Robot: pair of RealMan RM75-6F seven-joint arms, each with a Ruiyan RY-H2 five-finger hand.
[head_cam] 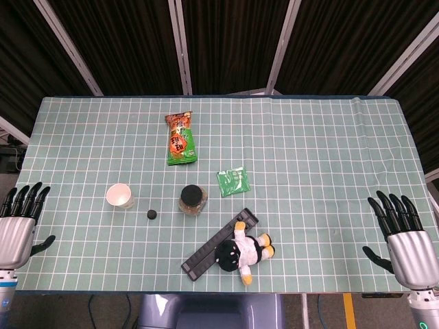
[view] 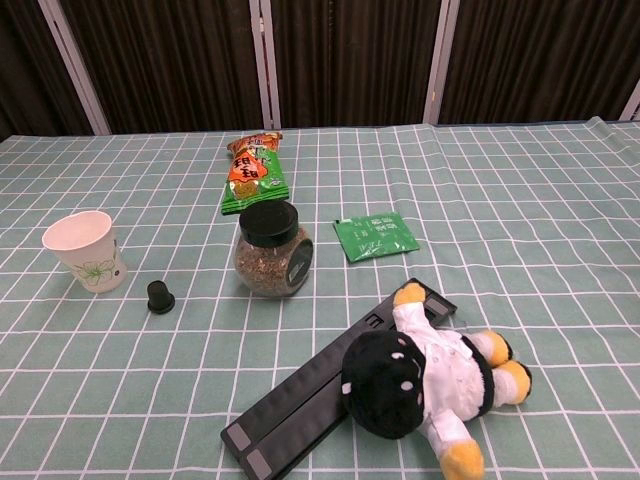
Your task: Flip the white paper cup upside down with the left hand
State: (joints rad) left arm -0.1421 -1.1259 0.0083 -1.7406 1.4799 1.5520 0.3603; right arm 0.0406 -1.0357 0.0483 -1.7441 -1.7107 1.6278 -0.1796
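Note:
The white paper cup [head_cam: 119, 196] [view: 85, 250] stands upright, mouth up, on the left part of the green checked table; it has a green leaf print on its side. My left hand [head_cam: 18, 223] hangs at the table's left front corner with its fingers spread, well left of the cup and holding nothing. At the right front edge my right hand [head_cam: 403, 237] is also spread and empty. Neither hand shows in the chest view.
A small black cap [head_cam: 151, 214] [view: 160, 296] lies just right of the cup. Farther right are a black-lidded jar [head_cam: 193, 199] [view: 272, 250], a snack bag [head_cam: 181, 138], a green sachet [head_cam: 233, 181], a black bar [head_cam: 219, 244] and a plush doll [head_cam: 243, 252].

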